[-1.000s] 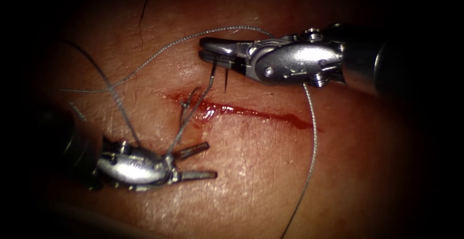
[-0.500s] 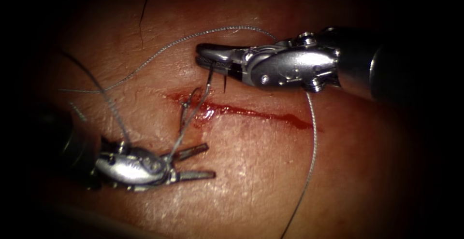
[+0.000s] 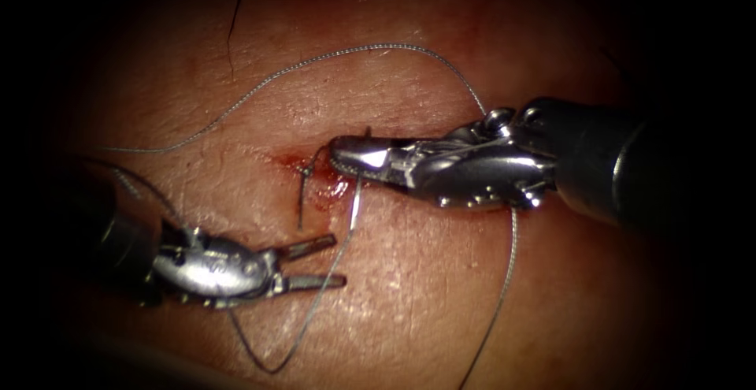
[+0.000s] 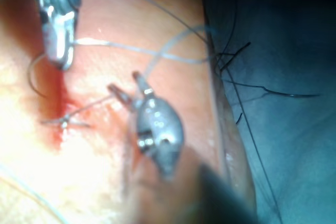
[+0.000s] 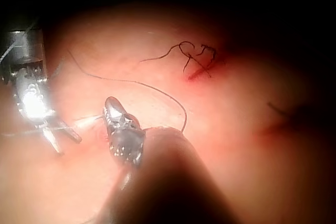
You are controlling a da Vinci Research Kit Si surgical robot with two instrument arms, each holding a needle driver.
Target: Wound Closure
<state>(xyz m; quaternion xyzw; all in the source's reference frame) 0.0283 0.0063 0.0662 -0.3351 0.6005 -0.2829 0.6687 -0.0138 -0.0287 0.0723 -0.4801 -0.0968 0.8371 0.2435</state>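
Note:
My right tool [image 3: 337, 154] lies across the cut [image 3: 324, 189] in the tissue [image 3: 441, 295], its jaws shut on the curved needle [image 3: 356, 201] near mid-curve. The needle is out of the tissue; its point pokes up just above the jaws. Thread [image 3: 272, 366] hangs slack from the needle in a loop that passes under my left tool [image 3: 337, 261]. That tool rests below and left of the cut, jaws open and holding nothing. A knot [image 3: 304, 171] with a short tail sits at the cut's left end. The left wrist view has the left tool [image 4: 125, 81] open beside the knot [image 4: 64, 123].
A long strand of thread [image 3: 378, 46] arcs over the tissue above the cut to the right tool's wrist, and another length [image 3: 508, 272] drops from there to the lower edge. An earlier stitch with dark thread ends [image 5: 197, 59] lies farther along. Red fluid stains the cut's left end.
The right tool moved down from above the cut to lie over it, carrying the needle. The thread, taut between the tools before, is slack now and loops below the left tool, which stayed open.

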